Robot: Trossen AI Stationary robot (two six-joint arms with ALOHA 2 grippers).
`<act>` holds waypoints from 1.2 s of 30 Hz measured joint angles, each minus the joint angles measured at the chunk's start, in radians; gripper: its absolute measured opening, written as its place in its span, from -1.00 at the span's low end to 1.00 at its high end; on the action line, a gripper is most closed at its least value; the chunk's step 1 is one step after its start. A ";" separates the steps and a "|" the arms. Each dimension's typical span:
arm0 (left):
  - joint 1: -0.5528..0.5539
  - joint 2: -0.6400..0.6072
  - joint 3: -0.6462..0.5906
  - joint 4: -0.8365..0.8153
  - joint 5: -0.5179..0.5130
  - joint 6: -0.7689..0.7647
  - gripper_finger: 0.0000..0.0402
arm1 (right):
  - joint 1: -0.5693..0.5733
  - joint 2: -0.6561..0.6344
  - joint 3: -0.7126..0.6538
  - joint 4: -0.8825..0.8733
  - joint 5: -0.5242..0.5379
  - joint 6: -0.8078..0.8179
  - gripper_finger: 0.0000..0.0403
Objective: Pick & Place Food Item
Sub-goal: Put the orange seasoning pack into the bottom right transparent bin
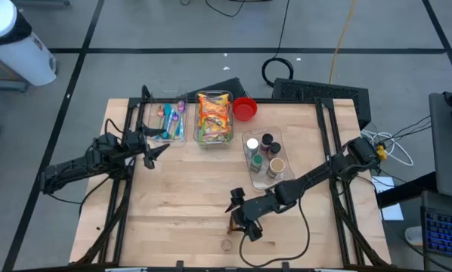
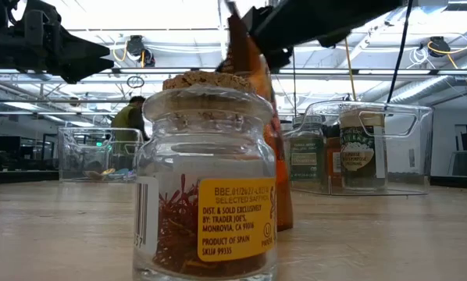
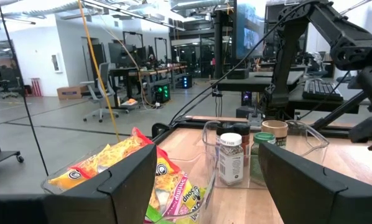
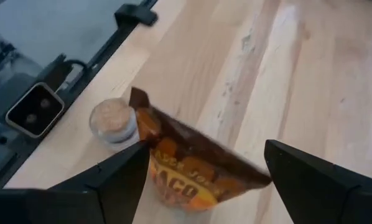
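High view: the wooden table (image 1: pixel 188 204) carried three clear bins along its far edge and the task items near its front edge.
Snack packet: an orange-brown packet (image 4: pixel 192 163) stood on the table close to the front edge, roughly mid-width, just beside the small jar.
Right gripper: it (image 1: pixel 239 219) hung over the packet with its fingers spread wide on either side of it; the right wrist view showed the packet filling the space between the fingers.
Small jar: a cork-topped glass jar (image 2: pixel 206 183) of red threads sat at the front edge, nearest the low camera.
Left gripper: it (image 1: pixel 156 149) was raised near the left side of the table, fingers wide apart and holding nothing.
Bins: utensils (image 1: pixel 171 117) in the left one, bright snack packs (image 1: pixel 215 117) in the middle one, spice jars (image 1: pixel 265 155) in the right one.
Red bowl: it (image 1: pixel 245 108) sat at the far edge, beside the middle bin.
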 joint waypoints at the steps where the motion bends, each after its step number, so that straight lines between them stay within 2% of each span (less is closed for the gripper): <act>1: 0.000 0.000 0.000 0.000 0.000 0.000 0.41 | -0.002 -0.001 0.000 0.003 0.014 0.000 0.52; 6: 0.000 0.000 0.000 0.000 0.000 0.000 0.41 | -0.005 -0.001 0.000 0.001 0.204 0.000 0.42; 8: 0.000 0.000 0.000 0.000 0.000 0.000 0.41 | -0.007 -0.001 0.000 0.001 0.234 0.000 0.38; 17: 0.000 0.000 0.000 0.000 0.000 0.000 0.41 | -0.008 -0.001 0.000 -0.007 0.124 0.053 0.25; 23: 0.000 0.000 0.000 0.000 0.000 0.000 0.41 | -0.009 -0.001 0.000 -0.022 0.125 0.129 0.14; 36: 0.000 0.000 0.000 0.000 0.000 0.000 0.41 | -0.014 -0.001 0.000 -0.037 0.125 0.132 -0.32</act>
